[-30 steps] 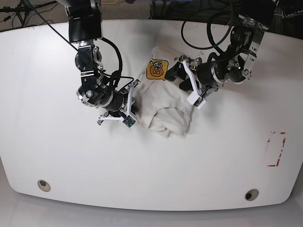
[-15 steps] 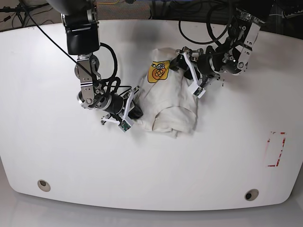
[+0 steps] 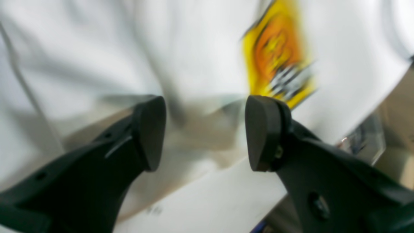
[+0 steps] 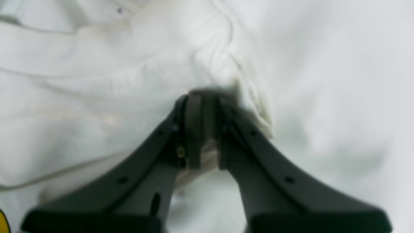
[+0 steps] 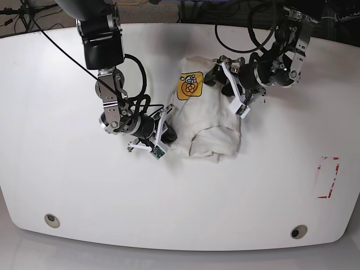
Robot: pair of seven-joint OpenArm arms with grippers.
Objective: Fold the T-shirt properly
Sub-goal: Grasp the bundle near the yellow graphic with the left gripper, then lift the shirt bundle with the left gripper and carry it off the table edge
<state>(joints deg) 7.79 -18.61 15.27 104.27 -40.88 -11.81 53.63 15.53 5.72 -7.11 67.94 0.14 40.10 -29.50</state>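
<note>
While bunched, T-shirt [image 5: 208,121] (apparently) pinched, right jaws

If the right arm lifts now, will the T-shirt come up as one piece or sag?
Probably sag: the T-shirt lies wrinkled and bunched, so it looks floppy. The right end effector pinches only one edge fold, so the rest would likely drape or drag. It seems light; the left end effector stands open, holding nothing.
</note>
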